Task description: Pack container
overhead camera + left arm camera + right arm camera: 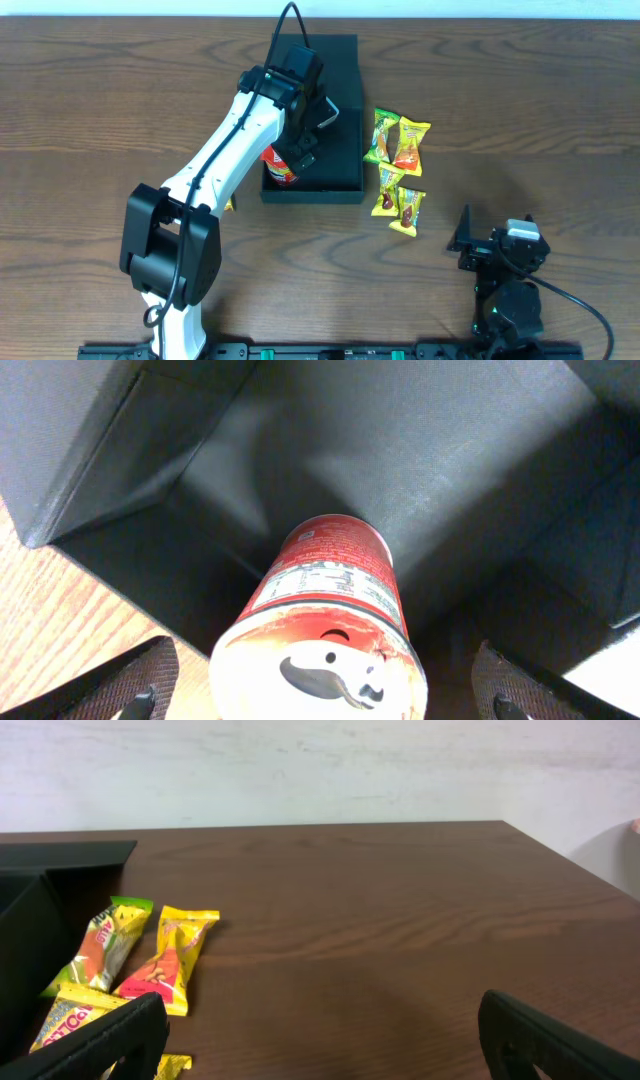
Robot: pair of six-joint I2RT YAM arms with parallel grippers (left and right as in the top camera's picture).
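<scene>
The black container (340,75) stands open at the table's middle back. A small red can (281,167) stands in its front left corner. My left gripper (306,150) hangs over the can. In the left wrist view the can (325,620) sits between the spread fingers (325,695) with gaps on both sides, on the container's floor (430,460). Several yellow, green and orange snack packets (398,150) lie on the table right of the container. My right gripper (468,240) is open and empty near the front right; its wrist view shows the packets (165,965) to its left.
A bit of yellow packet (230,205) shows under the left arm, left of the container. The container's wall (25,920) fills the left edge of the right wrist view. Bare brown wood (400,940) lies ahead of the right gripper.
</scene>
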